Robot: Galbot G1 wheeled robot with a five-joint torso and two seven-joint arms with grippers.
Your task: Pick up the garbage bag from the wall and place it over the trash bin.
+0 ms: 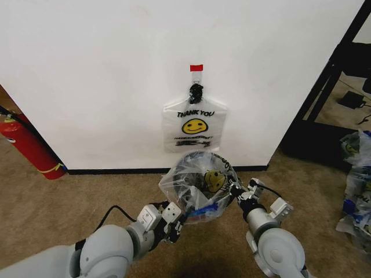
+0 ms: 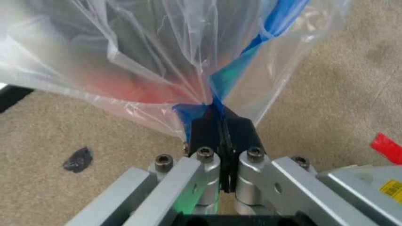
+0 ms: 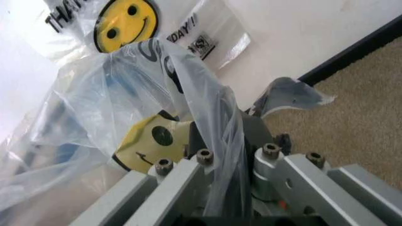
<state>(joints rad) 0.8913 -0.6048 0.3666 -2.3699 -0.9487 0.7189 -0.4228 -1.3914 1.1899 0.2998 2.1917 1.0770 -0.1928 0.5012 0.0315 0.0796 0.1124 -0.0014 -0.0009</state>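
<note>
garbage bag [image 1: 200, 185] | stretched between left fingers [image 2: 221, 134] | right fingers [image 3: 217, 155]

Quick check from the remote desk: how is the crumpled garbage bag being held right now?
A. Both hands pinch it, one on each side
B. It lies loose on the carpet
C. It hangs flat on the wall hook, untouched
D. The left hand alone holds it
A: the left hand and the right hand are each shut on an edge of the garbage bag, spreading it in front of the wall.
</note>
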